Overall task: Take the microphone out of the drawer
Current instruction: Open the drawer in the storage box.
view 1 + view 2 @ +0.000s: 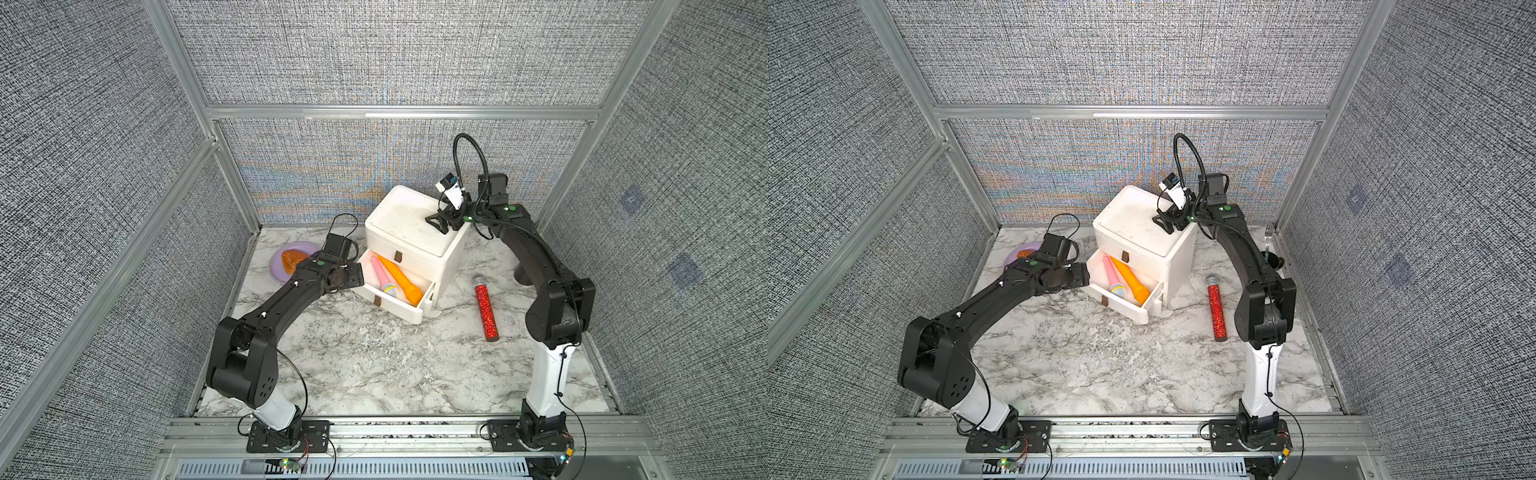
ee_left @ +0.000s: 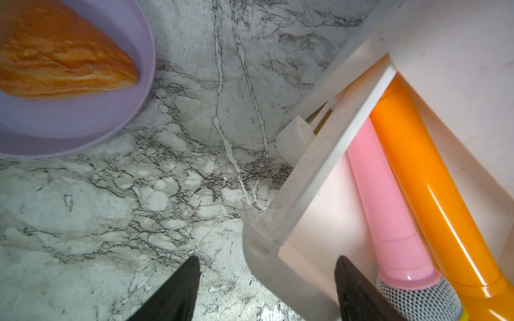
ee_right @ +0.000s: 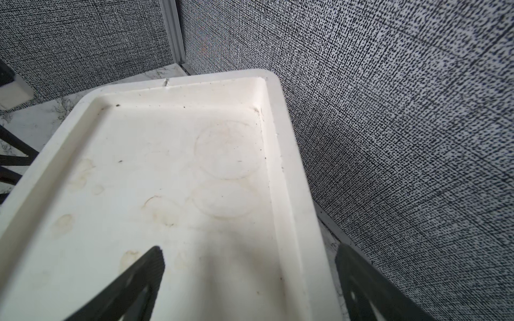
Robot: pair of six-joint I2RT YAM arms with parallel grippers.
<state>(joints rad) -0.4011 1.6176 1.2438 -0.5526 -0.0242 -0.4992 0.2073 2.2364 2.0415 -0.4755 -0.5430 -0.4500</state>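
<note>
Left gripper point(image 2: 267, 261), jaws apart astride drawer point(image 2: 333, 150) wall at lower centre, is best being shifted inside, around pink mic point(image 2: 389, 211); right gripper point(image 3: 249, 248) wide.

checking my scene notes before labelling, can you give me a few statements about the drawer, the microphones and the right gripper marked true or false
1. The lower drawer of the white plastic cabinet is pulled open. True.
2. The pink-handled microphone lies on the marble table. False: it lies in the drawer beside the orange plastic microphone.
3. The red glitter microphone lies on the table, outside the cabinet. True.
4. The right gripper holds the orange microphone. False: it is open above the cabinet's top, holding nothing.
5. The lilac round plate is bare. False: a golden pastry lies on it.
</note>
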